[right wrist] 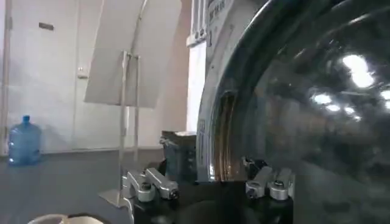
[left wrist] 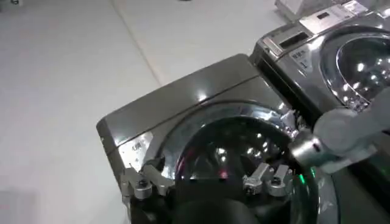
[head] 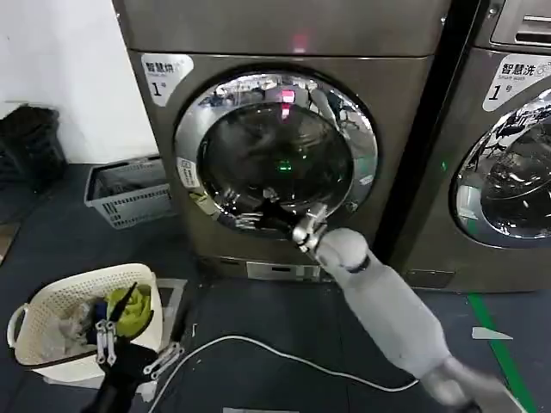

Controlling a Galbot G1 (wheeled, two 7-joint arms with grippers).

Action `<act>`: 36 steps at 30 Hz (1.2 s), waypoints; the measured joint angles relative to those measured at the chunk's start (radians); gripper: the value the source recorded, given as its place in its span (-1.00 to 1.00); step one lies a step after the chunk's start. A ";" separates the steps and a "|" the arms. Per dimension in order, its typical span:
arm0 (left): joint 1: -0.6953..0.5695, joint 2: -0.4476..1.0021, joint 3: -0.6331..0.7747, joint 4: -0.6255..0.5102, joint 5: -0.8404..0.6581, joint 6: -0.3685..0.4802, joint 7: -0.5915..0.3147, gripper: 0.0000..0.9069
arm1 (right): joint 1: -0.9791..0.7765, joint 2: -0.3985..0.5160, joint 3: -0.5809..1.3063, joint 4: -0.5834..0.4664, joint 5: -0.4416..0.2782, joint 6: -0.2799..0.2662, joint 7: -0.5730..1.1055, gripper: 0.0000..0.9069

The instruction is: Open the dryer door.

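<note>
The right gripper reaches the lower rim of the dryer door, where its silver fingers stand out against the dark glass, though any contact cannot be judged. The neighbouring machine's door is cut off by the head view's right edge (as is its sticker). The left gripper is blurred near the bottom edge.

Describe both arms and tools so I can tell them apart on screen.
Right arm: smooth pale-grey casing, rounded wrist, metallic silver cuff before a black tool. Left tool: silver metal link fingers with dark screws on a black housing, matching the wrist views. No markings or cables visible.
</note>
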 joint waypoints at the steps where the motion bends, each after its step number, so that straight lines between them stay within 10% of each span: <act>1: 0.000 0.000 -0.001 0.000 0.000 -0.001 0.000 1.00 | 0.007 0.007 -0.003 -0.011 -0.002 0.002 0.008 1.00; 36: 0.020 -0.019 -0.005 -0.015 0.016 -0.016 -0.007 1.00 | 0.170 0.237 -0.062 -0.280 -0.078 0.047 0.100 1.00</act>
